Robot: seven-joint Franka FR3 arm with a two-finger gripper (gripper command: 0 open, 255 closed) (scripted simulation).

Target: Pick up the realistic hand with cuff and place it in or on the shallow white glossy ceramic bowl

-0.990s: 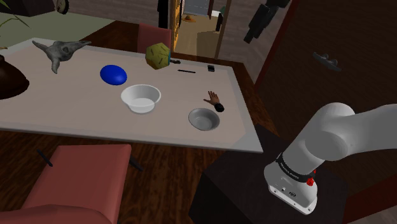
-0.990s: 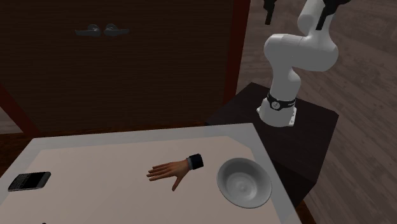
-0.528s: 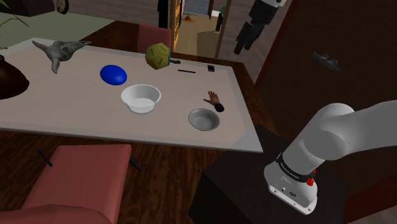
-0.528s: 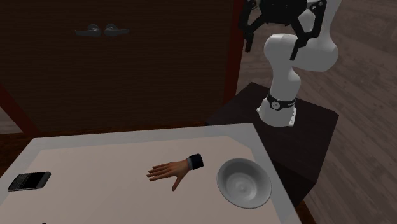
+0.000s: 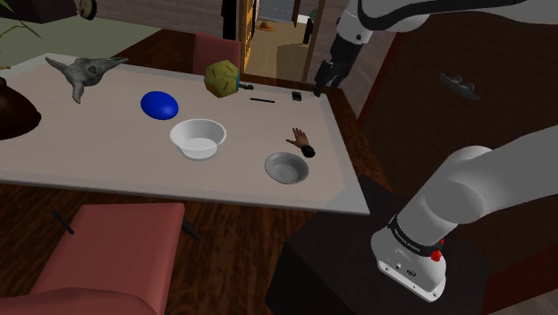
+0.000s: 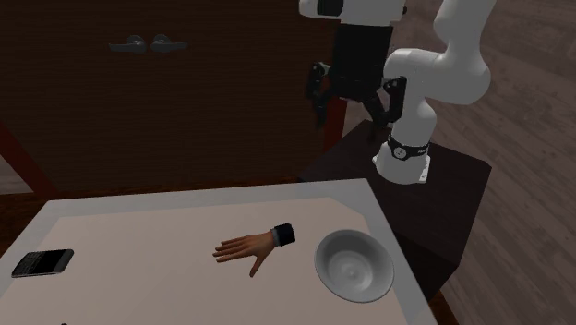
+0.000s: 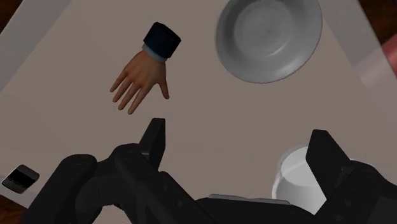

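On table (image 5: 107,134): one hand (image 5: 300,140), two bowls (image 5: 286,167) (image 5: 198,137).

Dark-cuffed model hand (image 7: 141,76) lies flat — beside the shallow grey bowl (image 7: 268,38).

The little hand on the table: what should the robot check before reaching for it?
1. Are the jaws open? ok, they stand apart.
2. Are the jaws down at the hand with cuff? not ok, they hang high above the table.
3. Does the hand lie free? ok, nothing touches it.
4. Is the shallow bowl empty? ok.
5. Is the bowl apart from the hand? ok, it sits beside the cuff end.
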